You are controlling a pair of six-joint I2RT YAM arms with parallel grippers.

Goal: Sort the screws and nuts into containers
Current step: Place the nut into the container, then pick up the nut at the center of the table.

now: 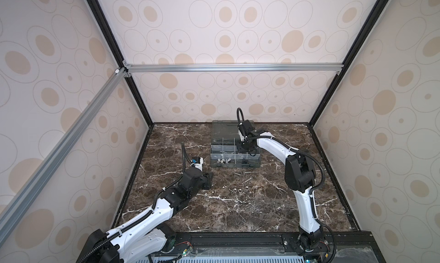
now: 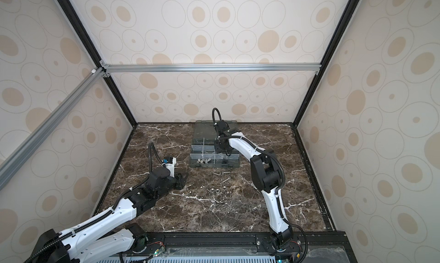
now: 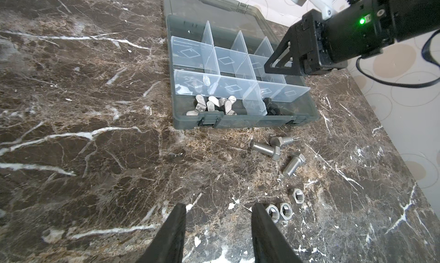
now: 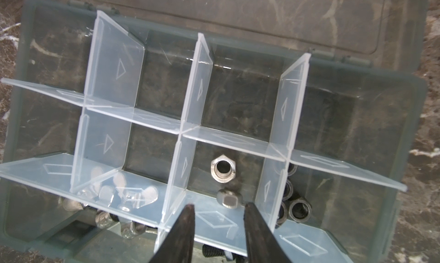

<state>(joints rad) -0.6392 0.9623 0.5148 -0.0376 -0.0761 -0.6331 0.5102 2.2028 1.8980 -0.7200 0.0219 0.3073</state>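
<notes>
Shiny metal screws (image 3: 292, 165), translucent grey plastic organiser box (image 3: 238, 124), glossy marble-look tabletop (image 3: 95, 154)

A lab robot cell: aluminium-profile frame (image 1: 233, 67) across mid-frame, circle-patterned wall panels (image 1: 214, 23) all around, marble-look tabletop (image 1: 214, 214) in the lower centre.

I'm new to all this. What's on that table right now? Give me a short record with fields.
Box: grey organiser box, lid open
Loose on table: three silver screws, three silver nuts
Left tool: open, empty, beside two of those nuts
Right tool: open, empty, above a compartment holding a hex nut
</notes>
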